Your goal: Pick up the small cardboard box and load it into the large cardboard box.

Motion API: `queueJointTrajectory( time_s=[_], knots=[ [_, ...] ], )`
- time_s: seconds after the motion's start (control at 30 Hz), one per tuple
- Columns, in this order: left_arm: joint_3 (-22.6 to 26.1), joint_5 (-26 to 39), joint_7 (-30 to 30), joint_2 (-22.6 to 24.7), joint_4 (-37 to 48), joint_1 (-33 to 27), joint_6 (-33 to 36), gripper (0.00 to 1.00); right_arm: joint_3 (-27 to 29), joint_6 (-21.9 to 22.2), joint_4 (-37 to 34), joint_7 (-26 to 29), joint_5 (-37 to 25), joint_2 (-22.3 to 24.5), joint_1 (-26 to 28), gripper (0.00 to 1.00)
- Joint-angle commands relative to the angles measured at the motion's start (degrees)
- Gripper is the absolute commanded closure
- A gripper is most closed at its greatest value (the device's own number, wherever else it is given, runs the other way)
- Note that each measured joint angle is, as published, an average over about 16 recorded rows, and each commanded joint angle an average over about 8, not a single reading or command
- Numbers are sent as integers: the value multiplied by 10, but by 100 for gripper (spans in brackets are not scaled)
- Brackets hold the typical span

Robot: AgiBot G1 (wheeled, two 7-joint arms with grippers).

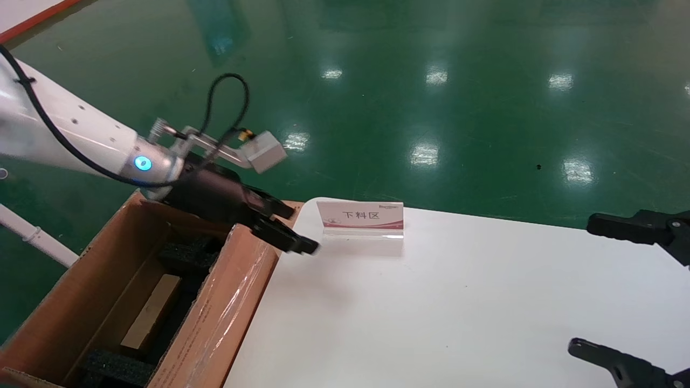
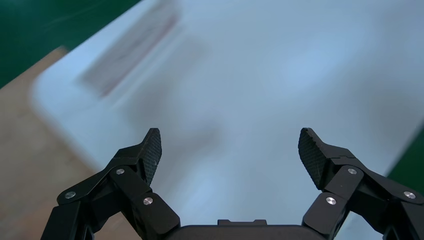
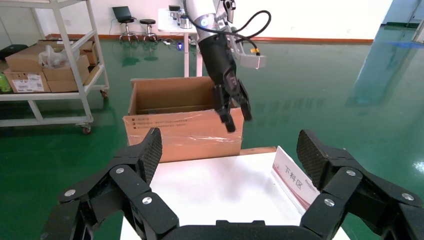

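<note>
Left gripper [image 1: 288, 226], black, two-fingered, hangs over the near rim of the large brown corrugated carton [image 1: 215, 318], at the corner where it meets the white table [image 1: 431, 302]. Its fingers are spread wide with nothing between them; the left wrist view shows only bare tabletop past the pads.

The small plain brown flat cardboard box [image 1: 152, 311] lies down inside the large carton, on the floor of it between black foam blocks [image 1: 186, 253]. By the look of things the loading is done, or nearly so.

Handling, should you need to reseat it:
- It looks light and stiff, a thin carton. The faces likely dent under a hard squeeze, so close gently.
- Bare card should give the ribbed pads fair friction.
- Take it across the narrow width, near the middle of its length, so it hangs level.
- The foam crowds it on both sides. You have little room for the fingers; come straight down.
- Mind the shiny clear tape [image 1: 226, 307] on the carton's wall; it would be slick if you brushed it.

Right gripper [image 1: 639, 291] sits parked at the table's right edge, fingers wide apart and empty. A small red-and-white sign card [image 1: 360, 217] stands at the table's far edge.
</note>
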Motion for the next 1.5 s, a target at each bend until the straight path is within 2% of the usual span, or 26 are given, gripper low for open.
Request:
queueJointTrajectory(
  time_s=[0.03,1.3,1.4,1.5],
  knots=[
    [-41,0,10,-2,-13,25,7,0,0,0,0,0,0,0,0,0],
    [-822,1,197,-41,-258,509,141,0,7,-3,2,4,-5,-3,-2,0],
    [-871,1,209,-43,-274,540,150,0,7,-3,2,4,-5,-3,-2,0],
    [-898,1,215,-45,-282,556,155,0,8,-3,2,5,-5,-3,-2,0]
  ],
)
